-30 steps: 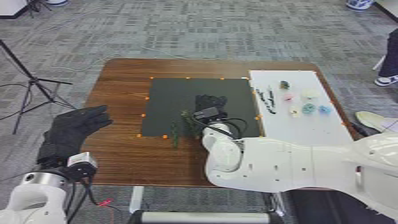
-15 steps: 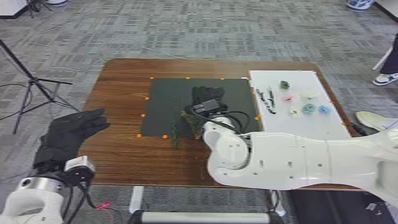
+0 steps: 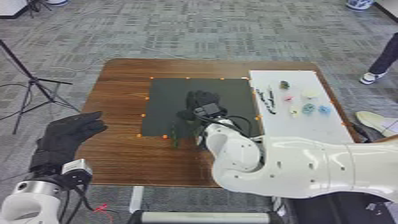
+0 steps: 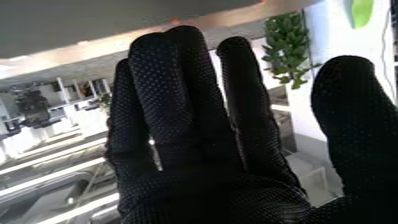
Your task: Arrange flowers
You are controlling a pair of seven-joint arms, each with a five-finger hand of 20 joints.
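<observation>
The black-gloved right hand is mid-frame, fingers straight and slightly parted, thumb wide. The dark rectangular mat stretches above and left of it to orange-dotted edges. A slender dark-green stem crosses its lower edge; small pastel flower heads dot the white rectangular board, right of frame. The black-gloved left hand, relaxed, is at frame left.

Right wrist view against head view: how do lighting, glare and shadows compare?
Right wrist view: bright strips glare behind the right hand, whose black glove is dark against them, though its dotted texture shows. Head view: light looks soft and fairly even, without hard shadows; the white board is bright, the dark mat free of glare.
</observation>
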